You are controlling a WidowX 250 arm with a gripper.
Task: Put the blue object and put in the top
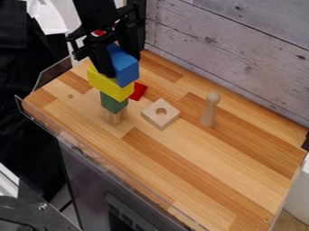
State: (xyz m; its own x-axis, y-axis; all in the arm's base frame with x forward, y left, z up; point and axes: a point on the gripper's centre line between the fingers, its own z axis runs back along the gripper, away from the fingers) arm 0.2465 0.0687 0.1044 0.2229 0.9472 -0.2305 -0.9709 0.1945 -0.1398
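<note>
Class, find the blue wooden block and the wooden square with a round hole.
blue block (125,68): camera view, front face.
wooden square with hole (153,117): camera view, top face left of the hole.

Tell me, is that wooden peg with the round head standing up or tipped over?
Upright: the wooden peg rests on its wider base on the tabletop, its round head at the top.

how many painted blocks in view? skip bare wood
4. Blue block on top of the stack, yellow block under it, green block below that, red block on the table, partly hidden behind the stack. More could be hidden there.
</note>
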